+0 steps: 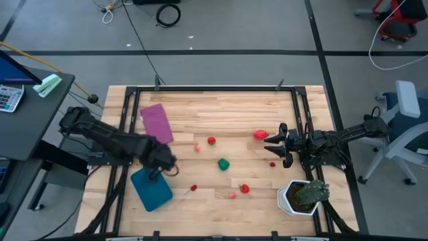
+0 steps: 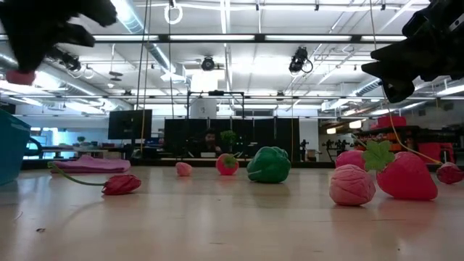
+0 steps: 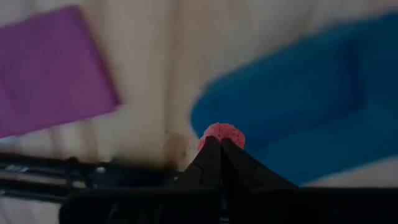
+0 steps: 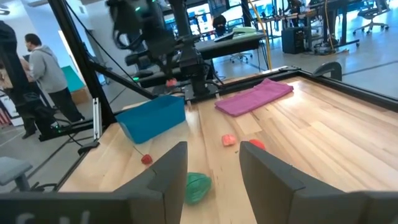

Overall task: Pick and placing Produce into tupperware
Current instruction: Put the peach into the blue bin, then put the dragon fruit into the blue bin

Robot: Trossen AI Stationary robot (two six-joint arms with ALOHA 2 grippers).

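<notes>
Left gripper is over the teal tupperware at the near left of the tabletop, fingers closed on a small pink, ridged piece of produce. Only a little of the piece shows beyond the fingertips, so the hold looks shallow. Judged light and rigid, probably ridged plastic, it could slip or roll if pinched off-centre.

Right gripper waits at the right side, fingers apart and holding nothing.

Still on the tabletop:
- a green piece near the centre
- a red piece to the far right
- a strawberry beside a pink piece
- a stemmed red piece near the container

Rounded pieces are best taken across the widest part. The stemmed one should be taken by its body rather than the thin stem.

The purple mat and potted plant are not involved.
</notes>
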